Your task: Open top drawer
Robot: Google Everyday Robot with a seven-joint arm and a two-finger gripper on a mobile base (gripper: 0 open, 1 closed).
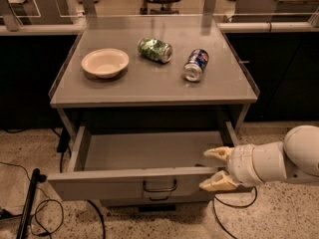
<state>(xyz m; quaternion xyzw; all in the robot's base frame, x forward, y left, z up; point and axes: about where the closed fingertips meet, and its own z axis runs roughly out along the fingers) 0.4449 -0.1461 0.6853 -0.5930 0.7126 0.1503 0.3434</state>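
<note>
The top drawer [99,187] stands pulled out from under the grey cabinet top, and its inside looks empty. Its flat grey front carries a dark loop handle [159,185] at the centre. My gripper [215,169] is at the right end of the drawer front, well to the right of the handle. It is open, with one cream finger [216,154] above the front's top edge and the other lower, in front of the panel. Whether they touch the panel I cannot tell.
On the cabinet top [149,91] lie a cream bowl [105,62], a crumpled green can [155,50] and a blue can [196,64] on its side. A lower drawer's handle [158,199] peeks out below. Cables [79,213] and a dark pole [27,203] lie on the floor at left.
</note>
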